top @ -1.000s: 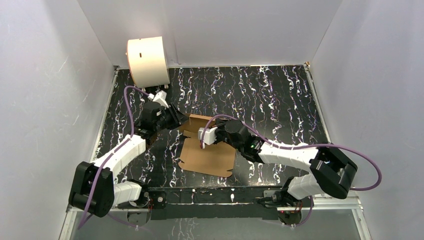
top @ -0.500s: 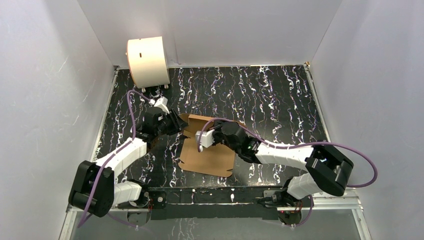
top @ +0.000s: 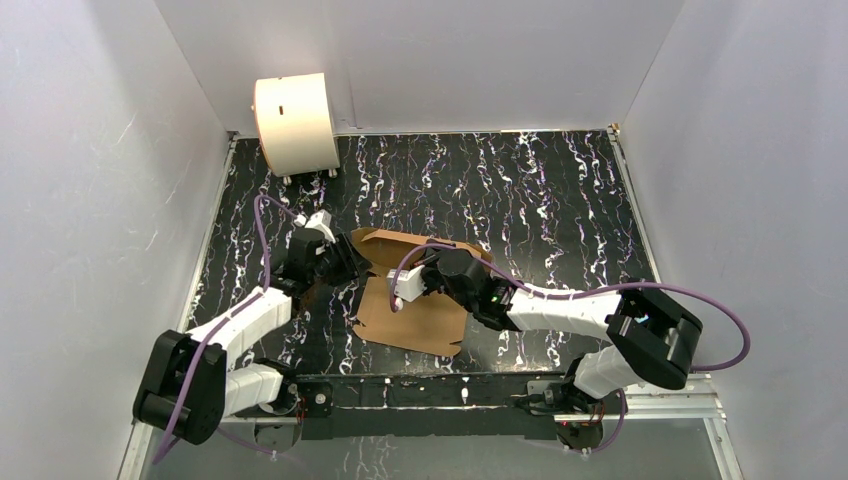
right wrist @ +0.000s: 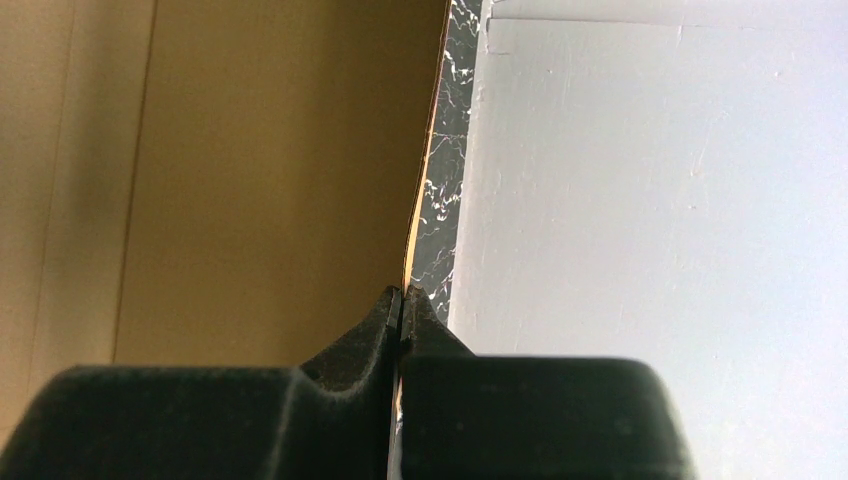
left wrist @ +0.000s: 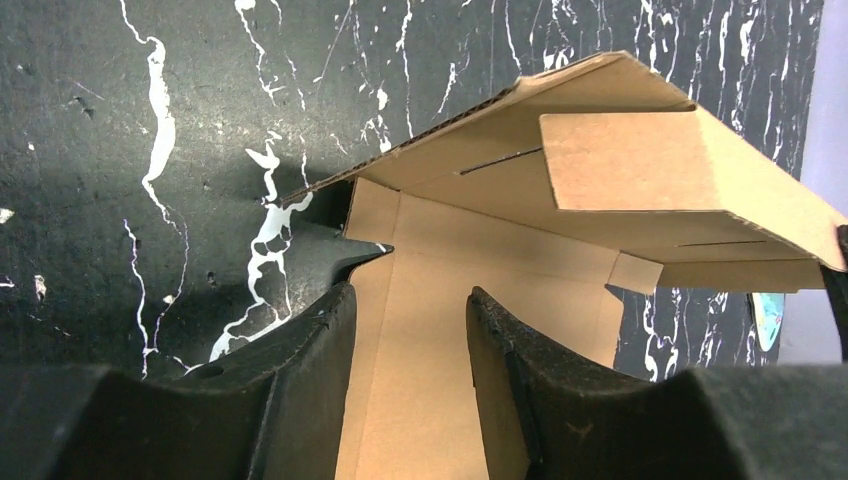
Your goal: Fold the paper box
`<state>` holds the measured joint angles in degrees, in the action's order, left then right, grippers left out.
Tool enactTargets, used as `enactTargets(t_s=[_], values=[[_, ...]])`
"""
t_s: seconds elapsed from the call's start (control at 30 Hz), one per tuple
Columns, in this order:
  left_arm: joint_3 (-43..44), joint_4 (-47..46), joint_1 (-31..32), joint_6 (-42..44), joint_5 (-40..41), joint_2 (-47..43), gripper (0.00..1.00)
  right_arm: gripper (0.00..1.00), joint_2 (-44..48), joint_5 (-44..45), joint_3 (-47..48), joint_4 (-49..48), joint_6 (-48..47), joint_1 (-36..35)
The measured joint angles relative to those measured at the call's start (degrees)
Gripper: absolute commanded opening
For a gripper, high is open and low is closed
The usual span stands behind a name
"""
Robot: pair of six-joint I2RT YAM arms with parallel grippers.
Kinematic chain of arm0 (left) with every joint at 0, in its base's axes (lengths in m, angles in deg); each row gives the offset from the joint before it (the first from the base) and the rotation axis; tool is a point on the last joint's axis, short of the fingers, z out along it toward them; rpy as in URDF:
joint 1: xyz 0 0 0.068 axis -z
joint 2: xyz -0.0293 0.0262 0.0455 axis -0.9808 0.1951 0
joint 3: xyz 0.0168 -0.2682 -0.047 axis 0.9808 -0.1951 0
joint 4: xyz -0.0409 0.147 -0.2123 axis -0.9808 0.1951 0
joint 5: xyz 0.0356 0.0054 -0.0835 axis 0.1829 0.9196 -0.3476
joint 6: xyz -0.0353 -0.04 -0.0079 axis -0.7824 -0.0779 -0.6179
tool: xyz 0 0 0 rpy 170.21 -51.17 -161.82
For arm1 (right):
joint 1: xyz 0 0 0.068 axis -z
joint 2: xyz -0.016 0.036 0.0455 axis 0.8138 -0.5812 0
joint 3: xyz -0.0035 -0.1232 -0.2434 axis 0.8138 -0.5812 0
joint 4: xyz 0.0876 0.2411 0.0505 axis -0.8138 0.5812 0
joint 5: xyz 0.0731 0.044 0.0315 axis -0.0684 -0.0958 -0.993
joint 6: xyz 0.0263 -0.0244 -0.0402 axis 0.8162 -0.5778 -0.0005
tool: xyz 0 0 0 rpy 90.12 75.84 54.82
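The paper box (top: 415, 322) is brown die-cut cardboard in the middle of the table. Its near part lies flat and its far panel (top: 420, 243) is lifted and tilted over. My right gripper (top: 426, 268) is shut on the thin edge of that lifted panel; in the right wrist view the gripper (right wrist: 402, 298) pinches the edge of the cardboard (right wrist: 250, 150). My left gripper (top: 350, 266) is open at the box's left edge. In the left wrist view the gripper (left wrist: 408, 300) has both fingers over the flat cardboard (left wrist: 420, 400), with nothing between them. The raised panel (left wrist: 640, 150) overhangs ahead.
A cream-white cylindrical drum (top: 295, 122) stands at the far left corner by the back wall. White walls enclose the black marbled table (top: 560, 200) on three sides. Purple cables loop from both arms.
The right gripper has barely moved and still holds the far panel. The left gripper has moved nearer along the box's left edge.
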<state>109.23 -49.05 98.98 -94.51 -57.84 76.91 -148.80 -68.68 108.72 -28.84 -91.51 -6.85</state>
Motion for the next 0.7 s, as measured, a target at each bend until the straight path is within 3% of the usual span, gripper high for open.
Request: enactTargets(t_s=[0.7], values=[[-0.59, -9.40, 0.26, -1.77, 0.74, 13.53, 0.41, 0.00, 0.02, 0.24, 0.00, 0.04, -0.17, -0.22]])
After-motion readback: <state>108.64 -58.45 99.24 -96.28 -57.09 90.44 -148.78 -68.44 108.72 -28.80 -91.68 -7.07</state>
